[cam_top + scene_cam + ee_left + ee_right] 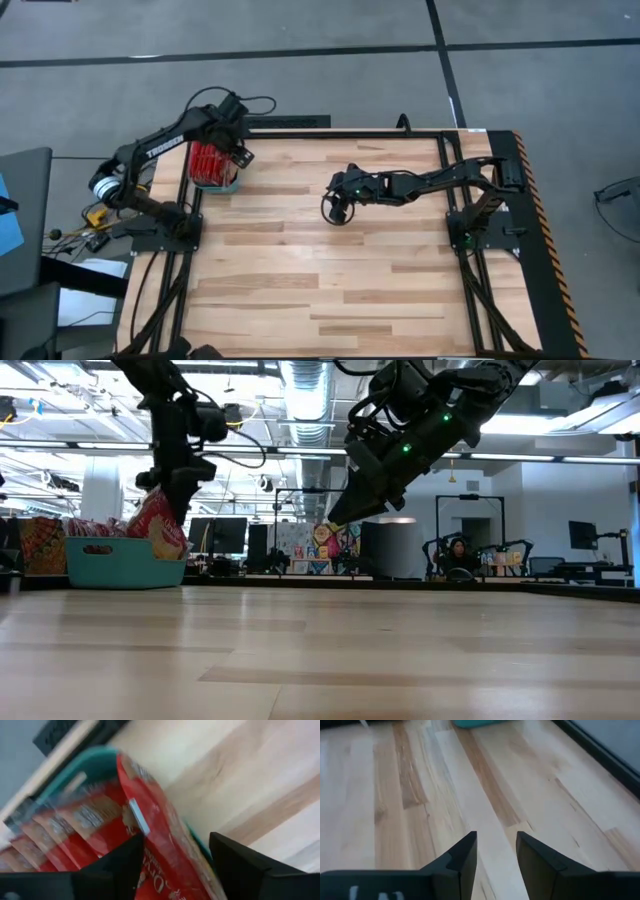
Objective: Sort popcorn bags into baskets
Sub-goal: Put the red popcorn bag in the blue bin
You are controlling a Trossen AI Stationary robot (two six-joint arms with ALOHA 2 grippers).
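The teal basket sits at the table's far left corner and is filled with several red popcorn bags standing on edge. My left gripper is open directly above it, with its fingers on either side of the outermost bag. That bag leans tilted over the basket's right end. My right gripper hangs open and empty above the table's middle. In the low view it hovers clear of the wood. My left gripper comes from above, with one finger beside the outermost bag's printed face and the other beyond its back. A strip of teal rim shows between the bag and that far finger. Whether either finger touches the bag I cannot tell.
Bare wooden boards spread over the middle, near and right parts of the table. A black frame rail runs along the far edge behind the basket. Cables and the left arm's base stand at the left edge.
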